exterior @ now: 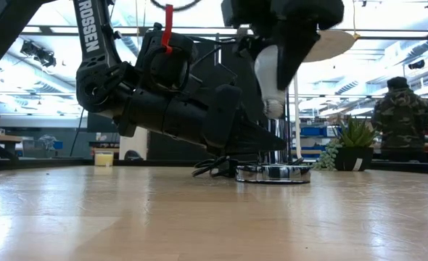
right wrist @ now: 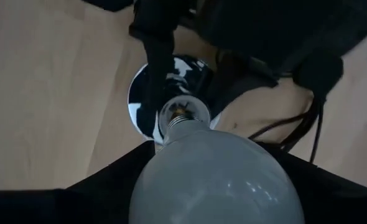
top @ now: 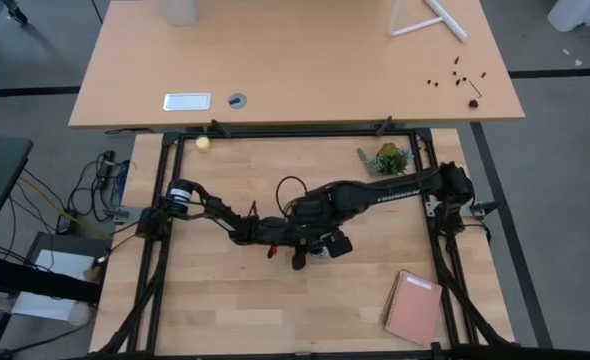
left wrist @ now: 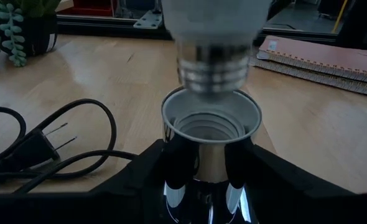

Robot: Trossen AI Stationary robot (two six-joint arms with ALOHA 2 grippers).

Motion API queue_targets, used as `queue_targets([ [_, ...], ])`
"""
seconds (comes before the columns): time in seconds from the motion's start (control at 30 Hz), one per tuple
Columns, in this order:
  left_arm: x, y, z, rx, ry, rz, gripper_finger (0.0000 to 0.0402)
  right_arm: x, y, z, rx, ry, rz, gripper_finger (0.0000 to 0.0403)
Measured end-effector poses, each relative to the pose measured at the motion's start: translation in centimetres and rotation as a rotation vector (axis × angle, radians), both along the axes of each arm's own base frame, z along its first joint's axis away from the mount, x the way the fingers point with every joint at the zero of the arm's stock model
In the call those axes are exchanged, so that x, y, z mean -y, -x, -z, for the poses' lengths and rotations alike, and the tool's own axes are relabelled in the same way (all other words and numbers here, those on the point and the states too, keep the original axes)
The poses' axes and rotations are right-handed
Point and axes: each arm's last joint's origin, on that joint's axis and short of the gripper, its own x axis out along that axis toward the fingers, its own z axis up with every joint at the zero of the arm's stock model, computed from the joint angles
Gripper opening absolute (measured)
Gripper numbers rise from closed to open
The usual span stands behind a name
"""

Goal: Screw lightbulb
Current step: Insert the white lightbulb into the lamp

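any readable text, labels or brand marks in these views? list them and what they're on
"ROSSEN" (first letter cut off), white letters on the dark arm, low view.
White lettering on the right arm's link, high view: too small to read.
Nothing else legible on the lightbulb, socket or notebook.

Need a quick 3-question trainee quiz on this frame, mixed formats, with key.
1. True or false: the lightbulb is already screwed fully into the socket.
2. Which gripper holds the socket's chrome stem: A) left gripper, B) right gripper, C) neither?
3. Fill in: the item lying on the table near the pink notebook side's opposite, beside the socket in the left wrist view, is a black power ____.

Key
1. False: the bulb's threaded base hangs just above the socket mouth, held by the right gripper.
2. A.
3. plug.
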Motion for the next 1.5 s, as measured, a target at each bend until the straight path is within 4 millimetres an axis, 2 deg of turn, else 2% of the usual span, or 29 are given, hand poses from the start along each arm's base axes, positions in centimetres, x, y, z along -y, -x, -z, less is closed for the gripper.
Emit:
queue_targets([
  [0.43, 0.0, 0.0, 0.0, 0.000, 0.000, 0.002, 0.0191, 0.0, -0.2, 1.7, 0.017, 0.010, -0.072, 0.0273],
  [0.87, 0.0, 0.0, 0.0, -0.001, 0.000, 0.002, 0.0191, 0.2, -0.3, 1.7, 0.028, 0.016, -0.105, 0.0273],
  [1.07, 0.0, 0.0, 0.0, -0.002, -0.002, 0.003, 0.0191, 0.3, 0.2, 3.1, 0.002, 0.036, -0.092, 0.0273],
  [1.5, 0.0, 0.0, 0.0, -0.002, -0.002, 0.003, 0.0191, -0.5, -0.5, 3.2, 0.074, 0.036, -0.090, 0.0271],
])
